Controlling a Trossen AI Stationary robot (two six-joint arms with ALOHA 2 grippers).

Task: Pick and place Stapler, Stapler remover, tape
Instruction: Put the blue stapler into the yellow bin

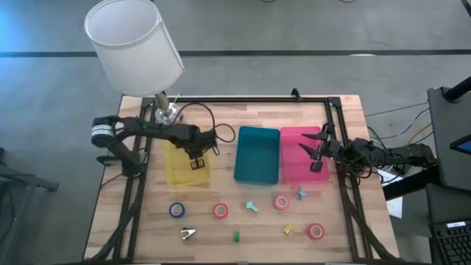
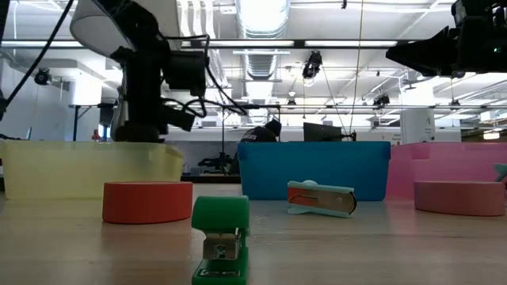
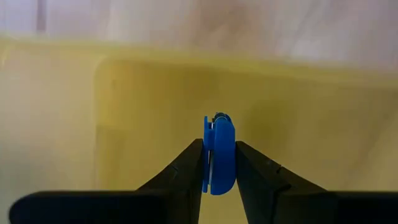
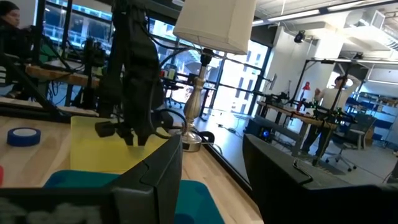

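Left tool (image 3: 219,163) over the yellow tray (image 1: 179,171), at 9 o'clock on the desk (image 1: 243,118), fingers clamped on a small blue stapler (image 3: 219,152), right tool (image 1: 315,152) with fingers apart over the pink tray (image 1: 294,137), tape rolls (image 1: 221,210) on the desk at 6 o'clock

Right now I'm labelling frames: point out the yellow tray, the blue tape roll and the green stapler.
yellow tray (image 1: 179,175): high view, bare floor near its front edge.
blue tape roll (image 1: 176,210): high view, on the ring's band.
green stapler (image 2: 221,224): low view, its green top facing the camera.
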